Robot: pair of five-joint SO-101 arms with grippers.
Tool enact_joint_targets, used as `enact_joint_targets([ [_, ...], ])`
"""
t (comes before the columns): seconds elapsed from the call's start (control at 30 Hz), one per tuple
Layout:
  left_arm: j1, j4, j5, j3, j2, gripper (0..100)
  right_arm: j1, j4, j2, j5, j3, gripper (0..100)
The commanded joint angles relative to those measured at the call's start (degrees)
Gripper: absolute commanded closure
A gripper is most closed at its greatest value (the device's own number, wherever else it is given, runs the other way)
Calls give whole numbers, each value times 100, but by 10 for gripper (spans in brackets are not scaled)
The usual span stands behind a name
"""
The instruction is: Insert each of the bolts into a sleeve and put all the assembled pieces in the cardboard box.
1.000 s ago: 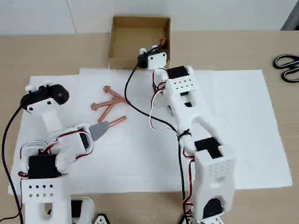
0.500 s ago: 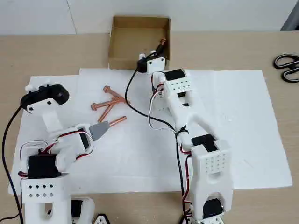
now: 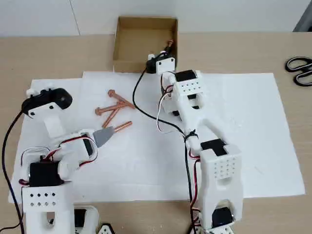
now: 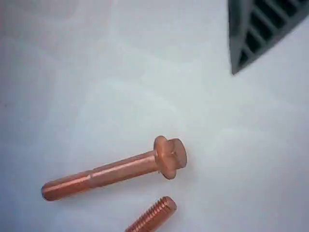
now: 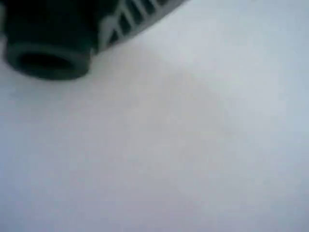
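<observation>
Nudging forward again after a brief dip, the right claw (image 3: 165, 52) stays clamped on an empty sleeve (image 3: 169, 45), the cardboard box (image 3: 141, 34) just ahead of it.

- The black-handled metal scissors (image 3: 300, 69) are cut off by the right edge of the high view.
- One copper-coloured metal bolt (image 4: 152, 216) in the left wrist view shows just its threaded tip. The rest is cut off by the picture's edge.
- The dark round tube (image 5: 47, 57) in the right wrist view is blurry and partly cut off.
- The small copper-coloured piece (image 3: 169, 45) sits by the wall of the brown cardboard box (image 3: 124, 29). It is too small to make out, and an arm's wrist hides its lower end.
</observation>
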Motion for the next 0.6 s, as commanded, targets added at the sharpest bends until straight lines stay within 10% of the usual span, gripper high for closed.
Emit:
enact_joint_targets([
  [0.0, -62, 9, -79, -31, -26, 645, -4, 884, -84, 62, -1301, 962],
  [0.27, -756, 0, -1108, -57, -26, 645, 479, 2193, -295, 70, -3130, 963],
  [0.57, -914, 0, -1108, -57, -26, 645, 1007, 2176, -3011, 70, -422, 963],
])
